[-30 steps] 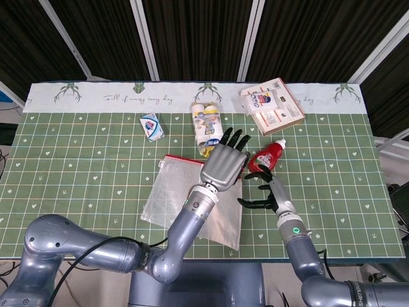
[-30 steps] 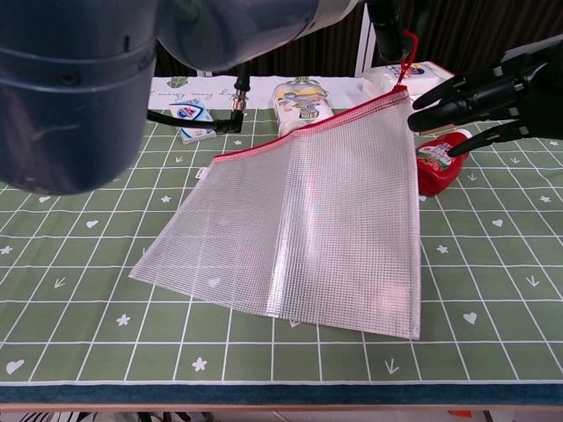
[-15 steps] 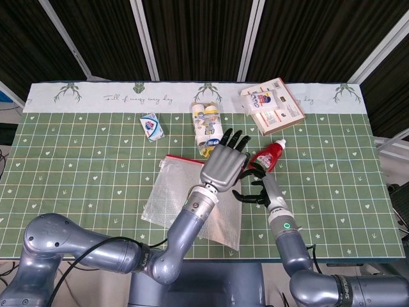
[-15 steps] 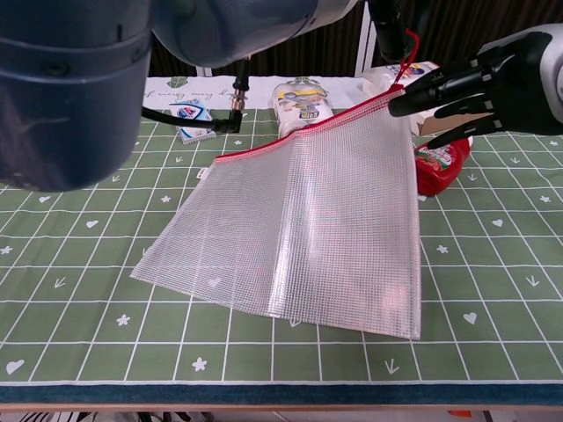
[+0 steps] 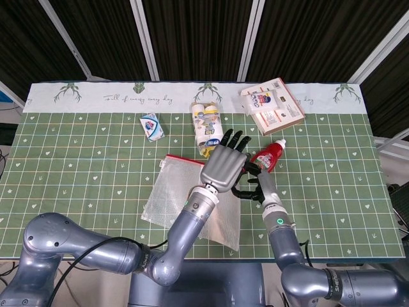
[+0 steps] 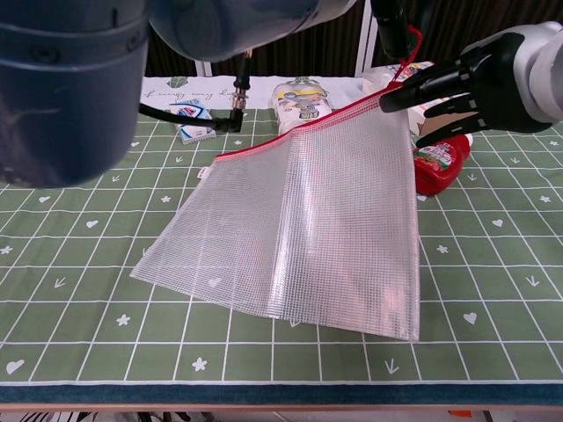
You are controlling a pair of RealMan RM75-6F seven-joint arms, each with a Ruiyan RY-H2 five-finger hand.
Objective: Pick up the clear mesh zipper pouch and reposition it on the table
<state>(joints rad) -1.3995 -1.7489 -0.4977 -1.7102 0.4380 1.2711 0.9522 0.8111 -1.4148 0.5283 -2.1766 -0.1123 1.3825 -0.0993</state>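
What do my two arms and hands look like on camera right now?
Both arms are smooth metallic blue-grey with rounded joint housings. The left hand has a silver-grey back and black fingers; a black cable runs along the left arm. The right hand is silver-grey with black fingers too, and the right forearm carries a small green indicator light.

Your left hand (image 5: 224,165) is covering the lifted corner of the mesh pouch (image 5: 167,195) in the head view, hiding how its fingers are holding it. In the chest view the picture's top edge is cutting off that hand, and the pouch is partly screening the red bottle (image 6: 440,161).
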